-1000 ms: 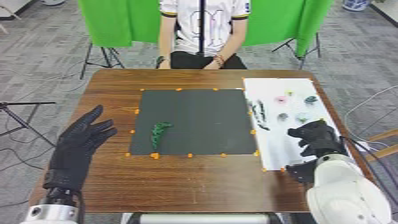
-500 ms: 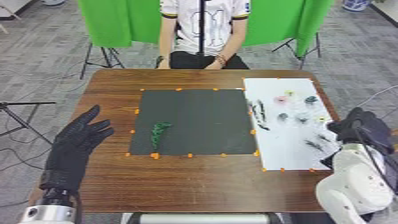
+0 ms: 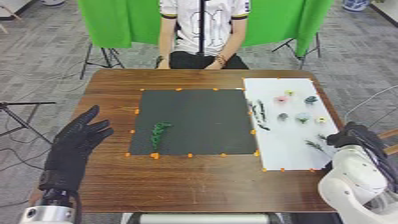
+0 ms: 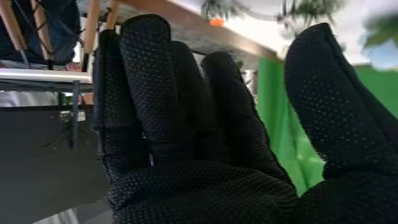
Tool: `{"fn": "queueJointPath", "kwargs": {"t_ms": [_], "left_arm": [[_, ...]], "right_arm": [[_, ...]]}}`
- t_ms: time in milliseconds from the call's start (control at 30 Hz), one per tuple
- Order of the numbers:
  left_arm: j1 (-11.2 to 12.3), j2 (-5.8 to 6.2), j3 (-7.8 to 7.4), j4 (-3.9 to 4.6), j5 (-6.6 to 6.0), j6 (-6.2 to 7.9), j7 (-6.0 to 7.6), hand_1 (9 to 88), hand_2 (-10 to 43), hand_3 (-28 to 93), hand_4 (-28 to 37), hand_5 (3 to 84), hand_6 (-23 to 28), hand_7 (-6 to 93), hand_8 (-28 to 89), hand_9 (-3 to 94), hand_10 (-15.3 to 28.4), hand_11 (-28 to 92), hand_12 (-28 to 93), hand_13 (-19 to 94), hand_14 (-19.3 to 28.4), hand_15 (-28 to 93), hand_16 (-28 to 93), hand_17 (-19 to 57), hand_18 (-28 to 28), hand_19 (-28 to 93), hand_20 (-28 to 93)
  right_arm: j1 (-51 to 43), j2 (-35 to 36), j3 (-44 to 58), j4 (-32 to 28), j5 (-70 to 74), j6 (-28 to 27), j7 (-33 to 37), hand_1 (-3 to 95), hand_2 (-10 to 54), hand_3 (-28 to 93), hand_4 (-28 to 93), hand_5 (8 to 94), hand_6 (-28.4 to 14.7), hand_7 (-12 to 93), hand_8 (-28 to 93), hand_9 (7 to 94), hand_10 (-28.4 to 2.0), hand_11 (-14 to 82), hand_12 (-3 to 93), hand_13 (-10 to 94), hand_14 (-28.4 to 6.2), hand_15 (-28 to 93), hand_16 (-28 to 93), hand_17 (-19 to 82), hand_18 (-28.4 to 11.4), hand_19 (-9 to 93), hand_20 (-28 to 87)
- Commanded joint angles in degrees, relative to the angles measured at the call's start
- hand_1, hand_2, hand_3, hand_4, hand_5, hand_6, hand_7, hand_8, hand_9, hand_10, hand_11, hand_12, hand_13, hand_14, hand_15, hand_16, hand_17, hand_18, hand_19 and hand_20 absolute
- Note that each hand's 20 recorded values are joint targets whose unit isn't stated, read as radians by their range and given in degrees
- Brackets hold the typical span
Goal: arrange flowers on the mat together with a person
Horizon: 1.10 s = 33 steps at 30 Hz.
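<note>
Across the middle of the brown wooden table (image 3: 195,190) in the head view, a dark mat (image 3: 204,110); at eight o'clock from its centre, one curly green stem (image 3: 160,134), lying lengthwise from near to far. Around the mat's edges, small orange markers (image 3: 155,156). At three o'clock from the mat, and just beside it, a white sheet (image 3: 289,160) with the other flowers and greenery laid out separately. Towards twelve o'clock on the sheet, a small yellow flower (image 3: 289,92) beside a pink flower (image 3: 282,99); at one o'clock, a blue-green rosette (image 3: 311,100). Between two and three o'clock, a pale blue flower (image 3: 303,118) with a second yellow flower (image 3: 322,119) near it. Around ten o'clock, long dark stems (image 3: 263,111); at five o'clock, feathery sprigs (image 3: 314,145).

Near nine o'clock from the mat, the left hand (image 3: 75,142), apart from it, with fingers straight and slightly spread. Between three and four o'clock from the sheet's centre, by its outer edge, the right hand (image 3: 355,136).

From the right wrist view, fingers (image 4: 160,100) straight and side by side, thumb (image 4: 333,95) well apart, nothing clamped. Beyond the fingertips and thumb, feathery greenery on white; between thumb and fingers, green cloth (image 4: 293,145) in the background.
</note>
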Motion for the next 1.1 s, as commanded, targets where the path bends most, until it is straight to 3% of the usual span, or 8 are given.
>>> {"fn": "queueJointPath", "kwargs": {"t_ms": [33,67,100,300,400,567,900,1100], "left_arm": [[0.60,0.18,-0.16,-0.29,-0.11,0.73,0.18,21.3,5.1,79,-28.3,33.6,6.5,15.3,-11,34.2,19.5,25,9,23,26.4,51,-10,-10.3,21.3,47,9],[0.29,0.00,-0.30,-0.20,0.07,0.32,-0.32,21.3,5.1,79,-28.3,33.7,6.5,15.3,-11,34.2,19.5,25,9,23,26.4,51,-10,-10.4,21.4,47,9],[0.72,0.27,-0.27,-0.38,-0.21,0.84,0.35,21.4,5.1,79,-28.3,33.7,6.5,15.3,-11,34.2,19.6,25,9,23,26.4,51,-10,-10.3,21.4,47,9],[1.03,0.12,-0.79,-0.40,-0.28,0.77,0.32,21.4,5.0,79,-28.3,33.6,6.5,15.4,-11,34.2,19.6,25,9,23,26.5,51,-10,-10.4,21.4,48,9],[1.29,0.36,-0.91,-0.37,-0.55,0.90,0.64,21.5,5.0,79,-28.3,33.7,6.5,15.3,-11,34.2,19.6,25,9,23,26.4,51,-10,-10.3,21.4,47,9],[1.40,0.54,-1.03,-0.37,-0.61,0.89,0.79,21.4,5.0,79,-28.3,33.7,6.5,15.3,-11,34.3,19.6,25,9,23,26.4,51,-10,-10.4,21.4,47,9],[1.03,0.07,-1.43,-0.37,-0.20,0.43,-0.07,21.4,5.0,79,-28.3,33.6,6.5,15.5,-11,34.2,19.6,25,10,23,26.4,51,-10,-10.3,21.3,47,9],[0.84,0.52,-1.06,-0.30,-0.26,0.67,0.32,21.4,5.0,79,-28.3,33.6,6.5,15.4,-11,34.2,19.6,25,9,23,26.4,51,-10,-10.3,21.4,47,9]], "right_arm": [[3.43,1.06,-2.39,2.70,1.58,-3.56,-0.69,40.7,-5.1,67,-21,57.7,-7.4,10,-10,59.8,-20.0,17.5,14.2,64,-16.5,61,9,34,-24.2,89,-16],[3.55,0.99,-2.50,3.02,1.67,-4.00,-0.44,40.9,-5.0,67,-21,58.1,-7.4,10,-10,60.1,-20.0,17.5,14.2,64,-16.4,61,9,34,-24.2,89,-16],[4.36,0.91,-2.91,3.58,2.10,-4.86,-0.46,41.4,-4.9,67,-21,58.8,-7.5,10,-10,60.6,-19.9,17.5,14.2,64,-16.2,61,9,34,-24.2,89,-16],[5.06,1.06,-3.64,4.95,2.33,-6.99,0.39,48.6,-5.3,66,-22,68.6,-6.4,9,-10,70.6,-17.7,17.8,14.4,68,-13.5,61,9,35,-22.9,91,-15],[5.53,0.95,-4.03,5.61,2.45,-8.20,0.52,55.6,-6.5,61,-24,75.5,-6.5,9,1,76.4,-16.0,18.5,15.8,71,-11.5,60,11,36,-22.2,92,-13],[5.70,1.08,-4.86,6.32,1.45,-6.97,0.32,62.4,-7.4,56,-24,83.8,-4.4,11,5,86.4,-13.5,17.8,22.3,79,-7.9,59,13,38,-20.3,93,-12],[5.33,2.03,-5.49,5.23,-3.02,-0.14,-1.42,61.2,-9.3,60,-27,86.5,-3.3,12,9,89.5,-12.8,23.0,23.6,82,-6.5,60,15,39,-19.2,93,-12],[5.85,2.47,-5.81,2.12,-5.59,4.02,-2.12,59.8,-9.5,61,-27,86.8,-1.4,13,9,89.9,-11.3,25.5,25.7,83,-5.9,61,16,40,-19.4,93,-11]]}}
